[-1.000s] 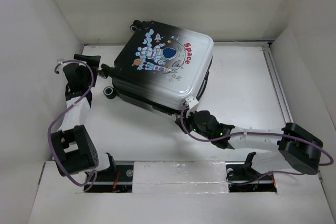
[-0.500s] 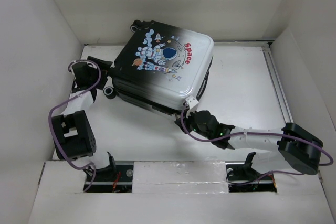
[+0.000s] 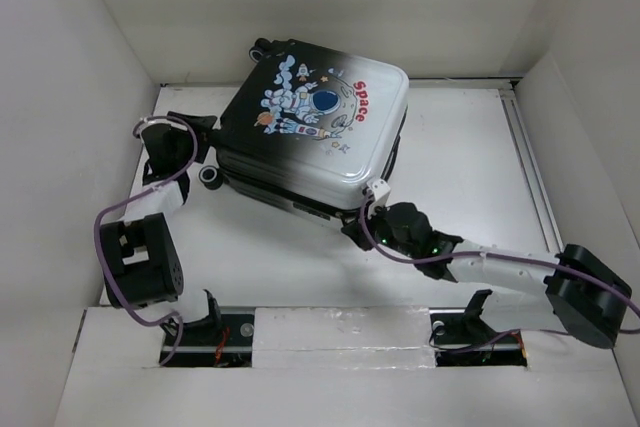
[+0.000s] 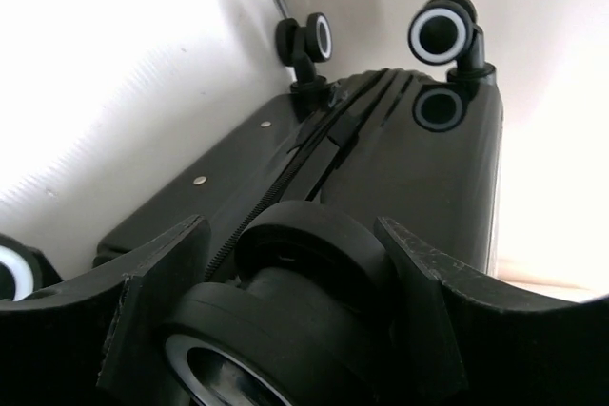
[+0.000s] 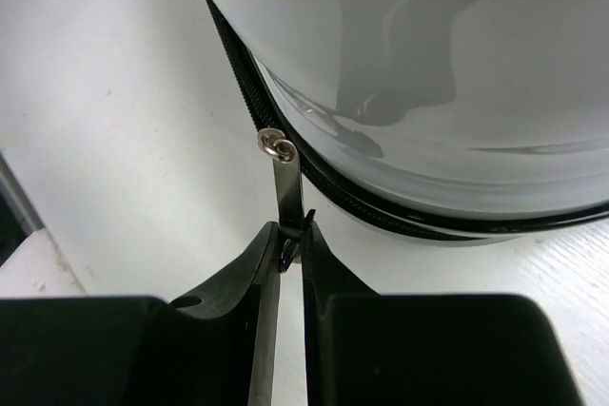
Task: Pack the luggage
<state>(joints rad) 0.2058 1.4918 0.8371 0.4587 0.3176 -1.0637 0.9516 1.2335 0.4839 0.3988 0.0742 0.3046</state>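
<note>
The luggage (image 3: 315,117) lies closed on the white table, astronaut print up, its black wheel end toward the left. My left gripper (image 3: 203,142) is at that end, its fingers clamped on either side of a black caster wheel (image 4: 295,301); the luggage's black shell (image 4: 409,168) and two further wheels (image 4: 442,33) stretch beyond it. My right gripper (image 3: 372,209) is at the near right corner, shut on the metal zipper pull (image 5: 288,192), which hangs from the zipper under the silver shell (image 5: 428,73). The pull sits pinched between the fingertips of the right gripper (image 5: 292,240).
White walls enclose the table on the left, back and right. A metal rail (image 3: 525,157) runs along the right side. Another caster wheel (image 3: 210,175) sits just below the left gripper. Both arm bases stand at the near edge (image 3: 340,332).
My left gripper moved right to the luggage's wheel end and closed around a caster wheel. My right gripper shifted right and slightly back with the zipper pull in it.
</note>
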